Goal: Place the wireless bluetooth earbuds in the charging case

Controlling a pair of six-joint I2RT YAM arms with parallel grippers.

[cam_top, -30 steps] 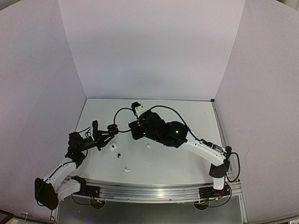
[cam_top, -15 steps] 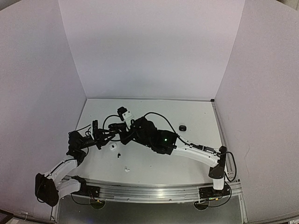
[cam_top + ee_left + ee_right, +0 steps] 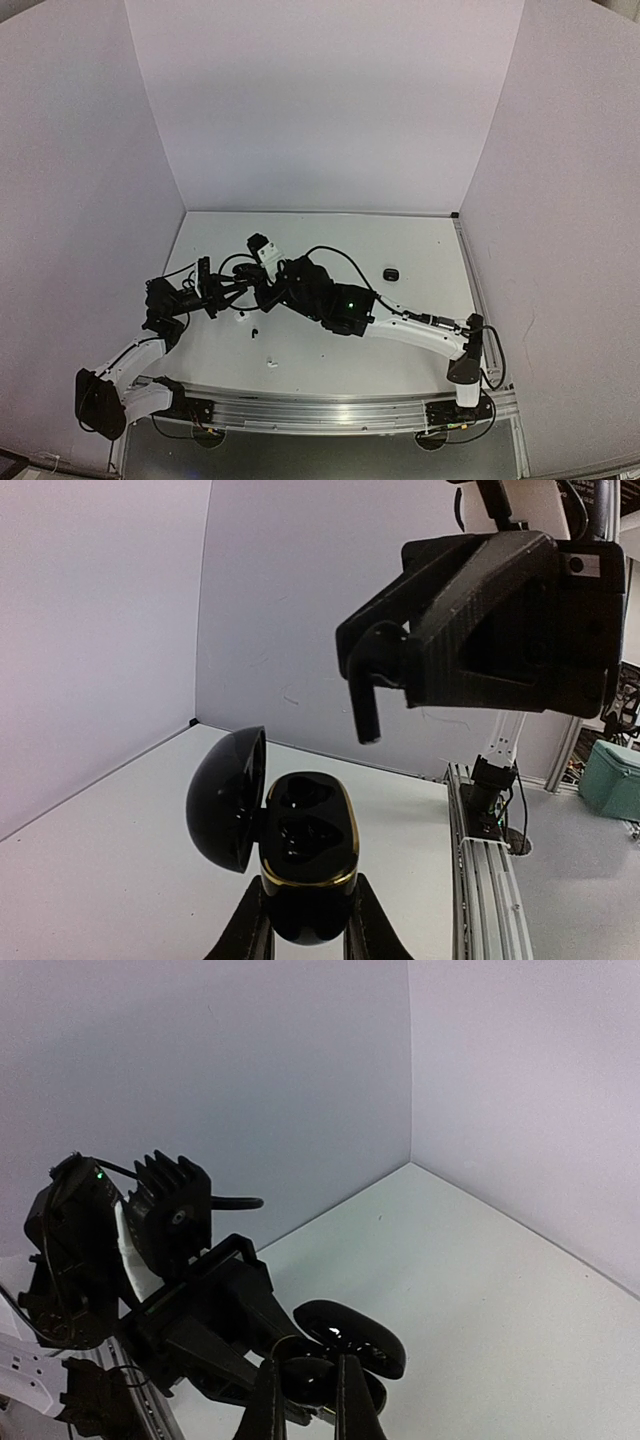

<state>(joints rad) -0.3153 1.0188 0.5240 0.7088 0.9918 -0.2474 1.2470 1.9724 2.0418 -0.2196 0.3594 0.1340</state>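
Gap separates black earbud, pinched by right claw, from open case pinched by left claw.

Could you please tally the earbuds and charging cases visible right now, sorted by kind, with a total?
Earbuds: 3 (held black earbud, loose black earbud, white earbud)
Charging cases: 3 (open black case, closed black case, white case, partly hidden)
Total: 6 in view; the arms may hide more.
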